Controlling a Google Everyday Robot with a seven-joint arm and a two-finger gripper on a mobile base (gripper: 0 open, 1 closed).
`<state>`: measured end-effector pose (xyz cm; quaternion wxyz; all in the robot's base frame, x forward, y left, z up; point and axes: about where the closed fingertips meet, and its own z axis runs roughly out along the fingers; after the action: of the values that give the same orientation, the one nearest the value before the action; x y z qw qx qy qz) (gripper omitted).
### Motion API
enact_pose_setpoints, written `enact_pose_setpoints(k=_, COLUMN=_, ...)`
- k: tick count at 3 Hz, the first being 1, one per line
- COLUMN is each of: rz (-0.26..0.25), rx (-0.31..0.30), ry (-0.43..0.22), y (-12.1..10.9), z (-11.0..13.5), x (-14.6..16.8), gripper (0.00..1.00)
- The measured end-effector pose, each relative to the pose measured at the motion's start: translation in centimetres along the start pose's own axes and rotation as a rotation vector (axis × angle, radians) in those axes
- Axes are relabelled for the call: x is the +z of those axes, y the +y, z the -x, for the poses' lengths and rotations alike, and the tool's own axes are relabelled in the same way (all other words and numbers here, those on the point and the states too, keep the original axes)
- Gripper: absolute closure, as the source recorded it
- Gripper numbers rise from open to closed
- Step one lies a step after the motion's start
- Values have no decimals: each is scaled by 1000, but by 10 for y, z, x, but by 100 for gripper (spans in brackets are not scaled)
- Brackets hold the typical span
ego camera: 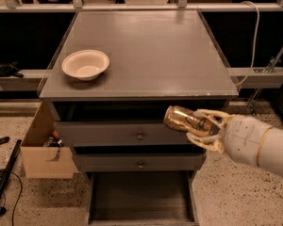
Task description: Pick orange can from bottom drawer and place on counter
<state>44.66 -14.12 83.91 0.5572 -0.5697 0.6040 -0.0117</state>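
The orange can [181, 119] is in the air, clear of the bottom drawer [141, 199]. It lies on its side in front of the upper drawer [108, 134], right of centre and just below the bench [151, 46] front edge. One round end points left toward the cabinet. The tool [196, 125] has its pale fingers [208, 113] closed round the can's other end, above and below, so roughly half the body sticks out free.

We judge the can to be light and thin-walled. Its skin is shiny and uneven, so it is likely slick and would crumple under a hard squeeze. We cannot tell whether it is full. A hold across the barrel seems safest to us, and this one sits near one end, so the free half could lever or slip if jolted. It must also turn upright before it can stand.

The bench is a broad, flat grey top, smooth and faintly glossy, with a worn front edge. A white bowl [85, 64] sits near its left front, and the rest of the top is bare. Below, the middle drawer [108, 163] is shut and the bottom drawer is pulled out, its dark floor showing. A cardboard box [40, 155] stands on the speckled floor [231, 192] to the left, and a rail [132, 6] runs behind.
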Motion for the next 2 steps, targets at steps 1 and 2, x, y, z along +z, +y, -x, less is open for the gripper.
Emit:
enact_pose_setpoints(k=1, rz=-71, rx=-104, ry=-15, y=-73, z=42, x=-27, gripper=100)
enact_pose_setpoints(k=2, rz=-71, rx=-104, ry=-15, y=-73, z=42, x=-27, gripper=100)
